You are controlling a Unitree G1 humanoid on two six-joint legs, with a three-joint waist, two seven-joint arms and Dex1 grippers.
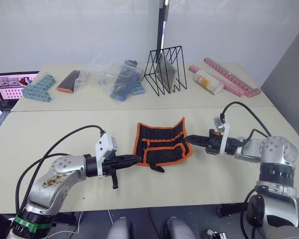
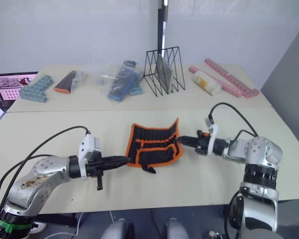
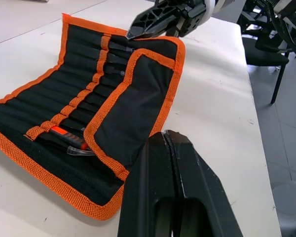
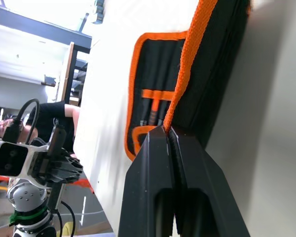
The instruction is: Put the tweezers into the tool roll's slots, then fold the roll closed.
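Spanning a white-walled room, beige table (image 1: 199, 172).

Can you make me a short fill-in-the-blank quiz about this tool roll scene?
1. The right gripper is pinching the tool roll's ____ edging.
2. The left gripper's fingers are ____ and hold nothing.
3. The black wire rack stands ____ the tool roll on the table.

Answers: orange; shut; behind
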